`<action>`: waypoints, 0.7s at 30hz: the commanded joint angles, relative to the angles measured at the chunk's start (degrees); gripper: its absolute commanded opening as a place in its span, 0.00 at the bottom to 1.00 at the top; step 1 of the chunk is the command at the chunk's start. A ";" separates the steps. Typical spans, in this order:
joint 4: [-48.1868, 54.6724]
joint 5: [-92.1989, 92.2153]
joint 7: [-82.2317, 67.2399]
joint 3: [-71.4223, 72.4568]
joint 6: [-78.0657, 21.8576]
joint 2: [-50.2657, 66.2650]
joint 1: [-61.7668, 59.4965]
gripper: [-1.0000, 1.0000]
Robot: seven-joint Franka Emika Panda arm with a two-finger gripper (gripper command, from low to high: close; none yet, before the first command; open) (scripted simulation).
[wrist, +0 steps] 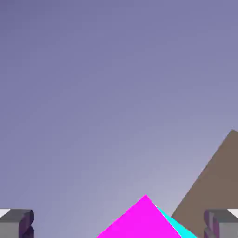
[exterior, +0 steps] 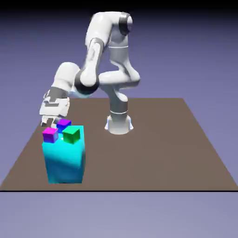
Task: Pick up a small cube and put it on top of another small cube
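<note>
Three small cubes sit on top of a big cyan block (exterior: 65, 160) at the exterior view's left. The small dark blue cube with a purple top (exterior: 63, 124) is the farthest back, a magenta cube (exterior: 50, 135) is front left and a green cube (exterior: 71, 135) front right. My gripper (exterior: 48, 122) hangs just behind and left of the magenta and blue cubes, touching neither. In the hand view my gripper (wrist: 118, 225) is open, its grey fingertips (wrist: 16, 223) far apart at the bottom corners. Only a corner of the magenta cube (wrist: 139, 221) rises between them, ungripped.
The brown table (exterior: 148, 144) spreads to the exterior view's right of the cyan block, with the robot's base (exterior: 118, 123) standing at its far middle. In the hand view a cyan sliver (wrist: 175, 227) and a wedge of table (wrist: 218, 181) show at the lower right.
</note>
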 commanded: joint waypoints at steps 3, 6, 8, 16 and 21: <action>-1.36 -2.94 7.48 3.38 -1.36 0.48 -2.46 0.50; -2.71 -5.88 14.95 6.76 -2.72 0.95 -7.94 0.50; -3.62 -7.83 19.94 9.02 -3.63 1.27 -11.59 0.50; -7.23 -15.67 39.87 18.03 -7.26 2.53 -26.20 0.50; -9.49 -20.56 52.33 23.67 -9.53 3.31 -35.32 0.50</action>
